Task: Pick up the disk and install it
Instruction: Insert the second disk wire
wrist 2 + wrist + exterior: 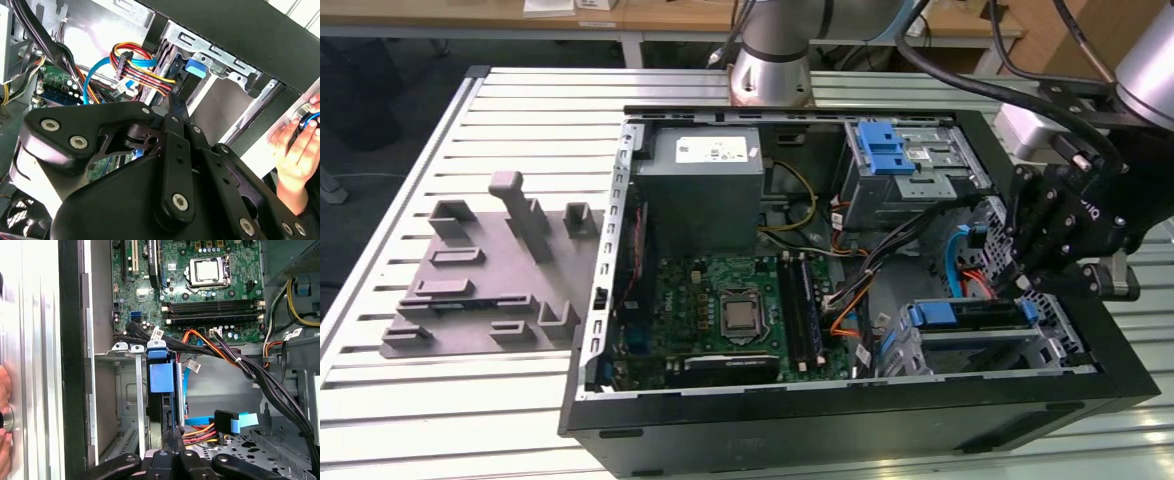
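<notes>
**Q:** What is seen across the bench, from the exterior view's left to its right?

**A:** A grey moulded fixture (480, 275) is seen at the left on the slatted table (400, 400). The opened computer case (854, 410) is laid beside it, with the motherboard (727, 310) exposed. The drive bay (987, 345) is found at the near right corner of the case.

**Q:** Where is the disk?

**A:** The disk (161, 377) is seen edge-on in that bay, its blue carrier facing the motherboard and the cable bundle (210, 347). No empty length of rail can be made out ahead of it.

**Q:** And the gripper?

**A:** The gripper (174, 432) is held at the disk's rear edge. Its jaws are drawn together, and nothing is seen gripped between them. Whether the tips are pressed against the disk or held just off it cannot be told.

**Q:** How much of the task is judged done?

**A:** The pick-up is judged complete and the insertion largely so. Full seating is not confirmed. A person's hand (297, 145) is seen outside the case wall.
</notes>
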{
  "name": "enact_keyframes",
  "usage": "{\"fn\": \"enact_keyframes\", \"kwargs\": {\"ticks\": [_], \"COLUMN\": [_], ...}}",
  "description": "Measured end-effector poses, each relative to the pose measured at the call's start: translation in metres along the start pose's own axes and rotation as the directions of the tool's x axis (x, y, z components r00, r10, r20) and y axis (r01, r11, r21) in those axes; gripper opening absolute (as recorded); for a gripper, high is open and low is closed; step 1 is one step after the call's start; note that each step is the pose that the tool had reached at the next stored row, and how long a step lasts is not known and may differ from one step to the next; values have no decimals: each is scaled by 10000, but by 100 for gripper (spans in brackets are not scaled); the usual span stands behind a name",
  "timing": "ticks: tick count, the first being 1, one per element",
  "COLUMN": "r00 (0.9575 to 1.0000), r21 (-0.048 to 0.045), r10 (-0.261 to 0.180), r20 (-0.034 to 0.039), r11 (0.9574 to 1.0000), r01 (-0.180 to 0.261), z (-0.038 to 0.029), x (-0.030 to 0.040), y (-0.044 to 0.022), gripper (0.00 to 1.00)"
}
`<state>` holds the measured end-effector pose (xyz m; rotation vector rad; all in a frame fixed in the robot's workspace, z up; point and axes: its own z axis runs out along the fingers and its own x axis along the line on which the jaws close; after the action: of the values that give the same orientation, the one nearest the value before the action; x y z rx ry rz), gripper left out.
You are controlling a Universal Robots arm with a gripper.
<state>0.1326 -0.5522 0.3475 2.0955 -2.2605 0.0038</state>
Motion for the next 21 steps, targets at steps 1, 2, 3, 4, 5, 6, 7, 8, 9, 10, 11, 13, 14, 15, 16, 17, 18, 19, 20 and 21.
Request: {"fn": "enact_keyframes", "kwargs": {"ticks": [1,2,3,4,5,6,7,8,9,10,11,13,14,15,16,17,18,19,20,21], "r00": [10000,10000,10000,10000,10000,10000,10000,10000,10000,10000,10000,10000,10000,10000,10000,10000,10000,10000,10000,10000], "r21": [74,129,178,206,223,235,253,271,302,343,384,462,490,510,521,526,530,535,538,541], "r10": [2,4,6,8,8,8,9,8,12,13,14,18,19,20,21,20,21,20,20,21], "r20": [7,13,14,17,21,22,23,29,29,31,35,40,42,40,42,45,46,45,46,46], "r11": [10000,9999,9998,9998,9998,9997,9997,9996,9995,9994,9993,9989,9988,9987,9986,9986,9986,9986,9985,9985], "r01": [-2,-5,-7,-8,-9,-9,-9,-9,-12,-14,-15,-20,-21,-22,-23,-23,-23,-23,-23,-23], "z": [1,2,-4,-19,-44,-70,-95,-95,-95,-93,-91,-88,-88,-95,-108,-127,-152,-179,-210,-240], "x": [1,2,3,3,4,6,8,9,12,15,18,24,27,29,29,28,25,22,18,13], "y": [7,12,18,21,24,27,40,60,96,137,178,259,291,311,321,326,330,334,339,344], "gripper": [11,11,11,11,11,11,11,11,11,11,11,11,11,11,11,11,11,11,11,11]}}
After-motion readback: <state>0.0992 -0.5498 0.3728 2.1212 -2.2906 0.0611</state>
